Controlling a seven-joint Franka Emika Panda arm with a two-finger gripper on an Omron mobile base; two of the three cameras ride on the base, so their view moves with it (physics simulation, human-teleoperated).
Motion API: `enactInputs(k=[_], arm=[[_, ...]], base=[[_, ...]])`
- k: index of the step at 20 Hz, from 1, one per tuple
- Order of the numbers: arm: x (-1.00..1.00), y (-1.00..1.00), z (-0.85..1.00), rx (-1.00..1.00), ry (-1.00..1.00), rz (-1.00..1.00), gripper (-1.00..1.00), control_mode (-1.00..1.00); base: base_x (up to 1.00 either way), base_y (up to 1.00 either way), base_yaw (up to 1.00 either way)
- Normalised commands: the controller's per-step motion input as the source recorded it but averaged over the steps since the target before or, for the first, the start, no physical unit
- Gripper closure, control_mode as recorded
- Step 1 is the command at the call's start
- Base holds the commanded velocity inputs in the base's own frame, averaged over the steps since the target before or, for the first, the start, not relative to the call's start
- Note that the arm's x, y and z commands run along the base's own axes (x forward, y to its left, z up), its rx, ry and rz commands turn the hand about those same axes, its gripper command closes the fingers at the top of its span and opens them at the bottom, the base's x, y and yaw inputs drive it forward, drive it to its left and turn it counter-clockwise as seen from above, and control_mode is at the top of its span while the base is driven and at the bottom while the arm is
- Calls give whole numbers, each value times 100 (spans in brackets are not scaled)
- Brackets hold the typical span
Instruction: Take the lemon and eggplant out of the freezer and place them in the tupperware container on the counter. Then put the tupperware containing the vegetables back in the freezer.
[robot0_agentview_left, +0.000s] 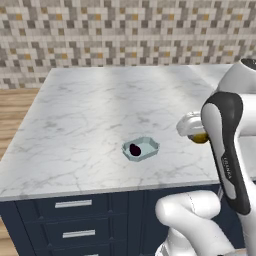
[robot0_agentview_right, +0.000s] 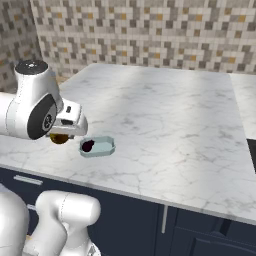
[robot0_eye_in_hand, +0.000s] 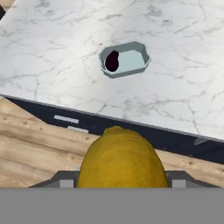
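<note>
My gripper (robot0_eye_in_hand: 120, 175) is shut on the yellow-orange lemon (robot0_eye_in_hand: 121, 157), which bulges up between the fingers. In the base views the gripper (robot0_agentview_left: 192, 127) hovers with the lemon (robot0_agentview_left: 201, 137) over the near edge of the white marble counter (robot0_agentview_left: 100, 110), a short way to the side of the tupperware container (robot0_agentview_left: 150, 148). That pale blue-green container (robot0_eye_in_hand: 131, 61) sits on the counter, and the dark purple eggplant (robot0_eye_in_hand: 112, 61) lies in one end of it. From the right base view, the lemon (robot0_agentview_right: 60, 138) hangs just left of the container (robot0_agentview_right: 102, 146) and eggplant (robot0_agentview_right: 88, 145). The freezer is out of view.
Navy drawers with silver handles (robot0_agentview_left: 73, 203) run below the counter's front edge. A mosaic tile wall (robot0_agentview_left: 125, 30) backs the counter. Wooden floor (robot0_eye_in_hand: 39, 148) lies beneath my hand. My own white arm (robot0_agentview_left: 230, 150) rises at the counter's near right.
</note>
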Motion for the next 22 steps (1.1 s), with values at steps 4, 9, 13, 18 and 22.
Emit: enactInputs(k=[4, 9, 13, 18, 22], arm=[[90, 0, -66, -2, 3, 28, 100, -100], [100, 26, -93, -13, 0, 16, 100, -100], [100, 17, -74, -11, 0, 8, 100, -100], [100, 4, -58, -3, 0, 4, 100, -100], [97, 2, -39, 0, 6, 1, 100, -100]], base=[[0, 0, 0], [0, 0, 0], [0, 0, 0], [0, 0, 0], [0, 0, 0]])
